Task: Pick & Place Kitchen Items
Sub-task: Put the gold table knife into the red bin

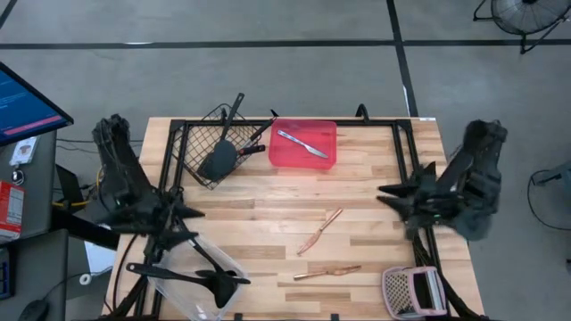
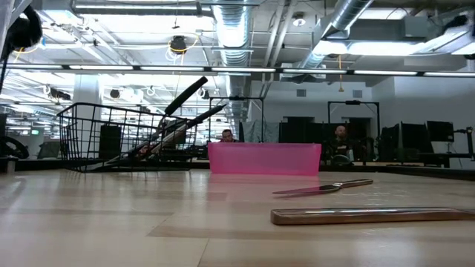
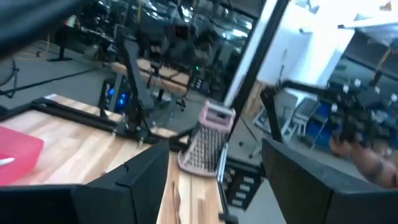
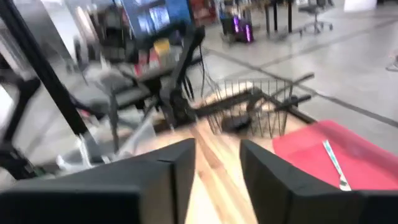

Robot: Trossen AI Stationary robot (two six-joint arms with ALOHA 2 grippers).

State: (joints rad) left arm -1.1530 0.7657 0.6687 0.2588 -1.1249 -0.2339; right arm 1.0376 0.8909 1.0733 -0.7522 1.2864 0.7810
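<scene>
My left gripper (image 1: 198, 223) (image 3: 214, 155) hangs open above the table's left side, over the clear tub (image 1: 175, 287), which holds black long-handled utensils (image 1: 214, 283). My right gripper (image 1: 382, 194) (image 4: 217, 149) hovers near the right edge, pointing left, its fingers apart with nothing between them. Two copper sticks (image 1: 319, 232) (image 1: 327, 272) lie flat on the wood near the middle. A slim silver piece (image 1: 302, 143) (image 4: 333, 163) lies in the red tray (image 1: 284, 157). A black spatula (image 1: 219, 159) rests in the wire basket (image 1: 192, 143), its handle leaning over the far rim.
A pinkish mesh item with a white part (image 1: 410, 290) (image 3: 208, 140) sits at the near right corner. The basket and red tray stand along the far edge. Bare wood lies between the two arms. A monitor (image 1: 27, 102) stands off the table's left.
</scene>
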